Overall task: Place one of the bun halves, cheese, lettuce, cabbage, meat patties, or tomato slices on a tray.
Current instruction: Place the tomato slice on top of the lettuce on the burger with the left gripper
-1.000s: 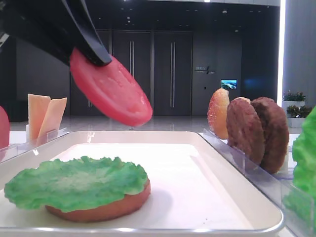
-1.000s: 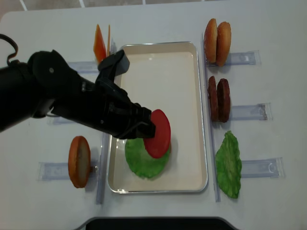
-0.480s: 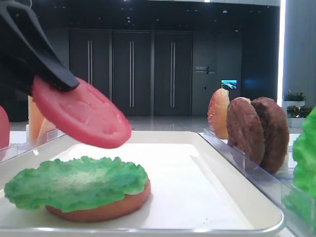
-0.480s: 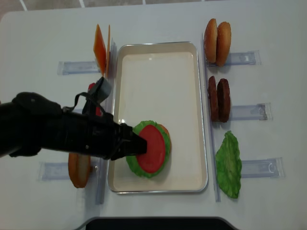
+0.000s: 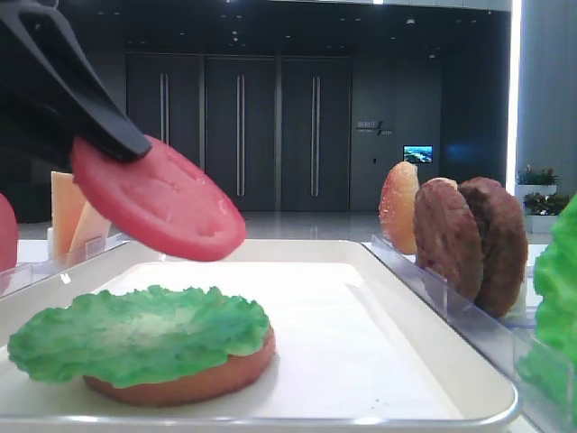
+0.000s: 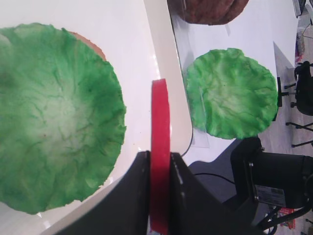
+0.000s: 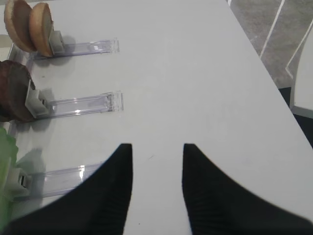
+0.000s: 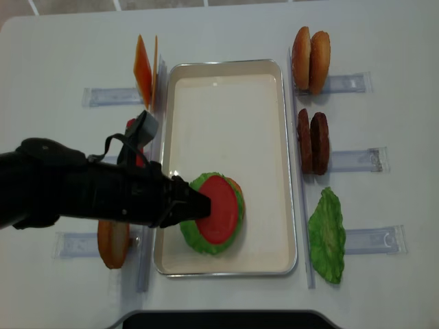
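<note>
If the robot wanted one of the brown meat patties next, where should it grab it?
Probably by the top edge, coming down from above. The meat patties stand on edge, side by side in a clear rack, so their rounded rims point up. Open jaws could close on one patty's flat faces, best the outer one, since the two sit close together.

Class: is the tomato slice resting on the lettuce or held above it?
Held above: the left hand grips the tomato slice, tilted, clear of the lettuce.
</note>
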Robot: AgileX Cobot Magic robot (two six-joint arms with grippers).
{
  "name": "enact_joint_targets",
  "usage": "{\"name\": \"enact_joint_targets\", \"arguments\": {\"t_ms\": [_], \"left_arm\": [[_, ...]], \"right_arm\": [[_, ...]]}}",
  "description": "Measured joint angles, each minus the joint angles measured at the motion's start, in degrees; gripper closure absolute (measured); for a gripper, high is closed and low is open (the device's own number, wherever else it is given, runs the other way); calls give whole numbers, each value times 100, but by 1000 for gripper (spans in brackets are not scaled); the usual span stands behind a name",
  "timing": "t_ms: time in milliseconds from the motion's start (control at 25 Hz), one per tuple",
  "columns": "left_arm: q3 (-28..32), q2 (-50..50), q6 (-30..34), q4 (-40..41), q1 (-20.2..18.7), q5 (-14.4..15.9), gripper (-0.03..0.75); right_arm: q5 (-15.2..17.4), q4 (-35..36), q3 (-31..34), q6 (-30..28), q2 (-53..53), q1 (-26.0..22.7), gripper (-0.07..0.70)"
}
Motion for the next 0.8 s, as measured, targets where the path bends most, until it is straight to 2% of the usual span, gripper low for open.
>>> {"name": "enact_joint_targets", "arguments": {"t_ms": [200,400,600,800], "left_arm": [[0,0,121,-4,187,-49,659],[0,0,145,33,519,81,659],[0,310,348,7,535,380,659],[0,613,734,-316,535,472,659]], "right_arm": [[0,0,0,0,0,0,388],[0,0,0,0,0,0,388],[0,0,0,0,0,0,388],[0,0,0,0,0,0,388]]}}
